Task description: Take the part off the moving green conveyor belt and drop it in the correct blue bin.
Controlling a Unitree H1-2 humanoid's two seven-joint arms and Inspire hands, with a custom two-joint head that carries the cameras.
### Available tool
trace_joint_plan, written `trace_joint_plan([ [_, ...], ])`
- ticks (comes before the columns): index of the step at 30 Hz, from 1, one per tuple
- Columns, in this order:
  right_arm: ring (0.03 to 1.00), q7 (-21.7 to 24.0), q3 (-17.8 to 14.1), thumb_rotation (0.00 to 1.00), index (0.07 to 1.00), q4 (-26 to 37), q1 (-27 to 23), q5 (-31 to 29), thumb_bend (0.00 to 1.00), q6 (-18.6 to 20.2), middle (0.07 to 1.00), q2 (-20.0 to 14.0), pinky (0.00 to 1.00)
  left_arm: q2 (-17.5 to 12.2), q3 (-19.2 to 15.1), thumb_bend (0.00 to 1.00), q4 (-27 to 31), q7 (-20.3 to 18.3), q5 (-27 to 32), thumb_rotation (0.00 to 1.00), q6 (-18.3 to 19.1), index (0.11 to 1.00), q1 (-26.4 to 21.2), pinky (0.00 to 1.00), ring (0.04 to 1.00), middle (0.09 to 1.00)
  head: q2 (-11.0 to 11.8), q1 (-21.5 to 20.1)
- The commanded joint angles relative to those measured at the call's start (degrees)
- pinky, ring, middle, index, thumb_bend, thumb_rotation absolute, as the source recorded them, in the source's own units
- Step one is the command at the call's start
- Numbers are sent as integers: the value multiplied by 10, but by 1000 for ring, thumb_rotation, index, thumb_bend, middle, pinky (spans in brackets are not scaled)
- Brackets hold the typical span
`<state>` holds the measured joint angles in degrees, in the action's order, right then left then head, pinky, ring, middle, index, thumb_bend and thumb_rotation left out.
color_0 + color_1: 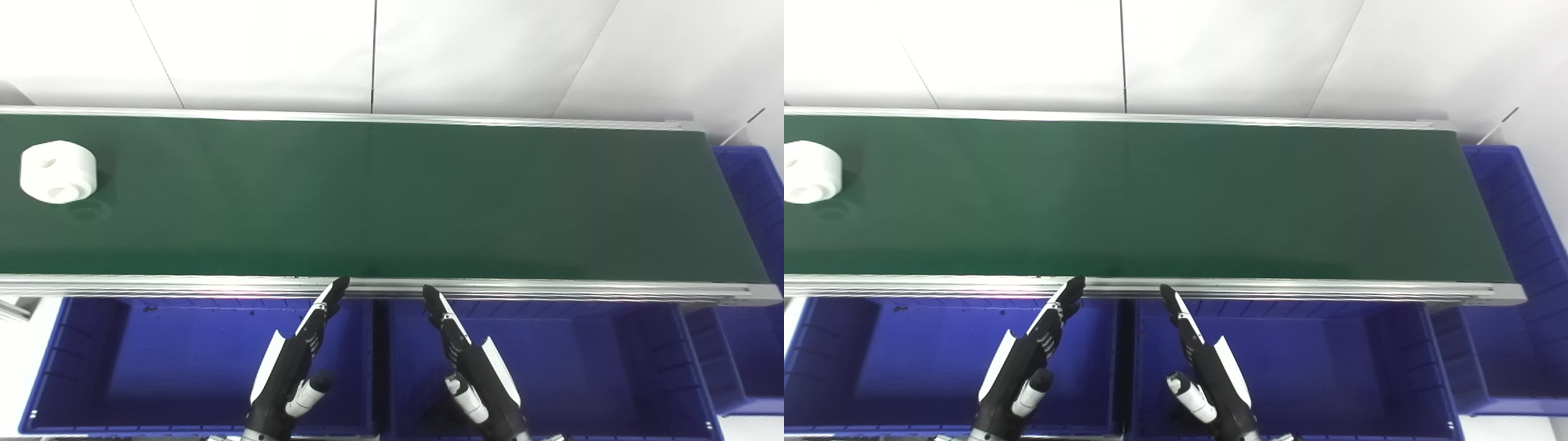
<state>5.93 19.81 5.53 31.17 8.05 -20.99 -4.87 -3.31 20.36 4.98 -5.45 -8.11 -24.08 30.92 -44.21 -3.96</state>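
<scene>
White part (58, 171) lying on green conveyor belt (392, 196), at belt's far left end. Left hand (294, 361) and right hand (471, 361) hovering side by side just below belt's near rail, fingers extended and held together, grasping nothing. Blue bins (153, 361) set along belt's near side beneath both hands; another blue bin (753, 202) at belt's right end.

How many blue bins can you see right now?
3: left bin below the belt's near rail, under the left hand; middle bin under the right hand; end bin past the belt's right end. Others may lie out of frame.
</scene>
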Motion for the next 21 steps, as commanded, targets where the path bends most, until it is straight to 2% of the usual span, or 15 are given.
trace_joint_plan([
  [1, 1000, 2, 2, 1000, 1000, 6, 2, -2, 903, -23, 1000, 1, 1000, 3, 2, 886, 10, 1, 3, 975, -20, 944, 3, 966, 978, 969, -1, 0],
  [16, 1000, -1, 1, 1000, 1000, 6, 3, 2, 890, -24, 1000, 3, 1000, 2, 4, 898, 9, -2, 9, 969, -18, 944, 4, 966, 978, 970, 3, 1],
  [21, 1000, -4, -1, 1000, 1000, -5, 3, 0, 892, -32, 1000, 3, 1000, 4, 6, 902, 0, 2, 2, 976, -24, 942, 3, 962, 977, 967, 25, 17],
])
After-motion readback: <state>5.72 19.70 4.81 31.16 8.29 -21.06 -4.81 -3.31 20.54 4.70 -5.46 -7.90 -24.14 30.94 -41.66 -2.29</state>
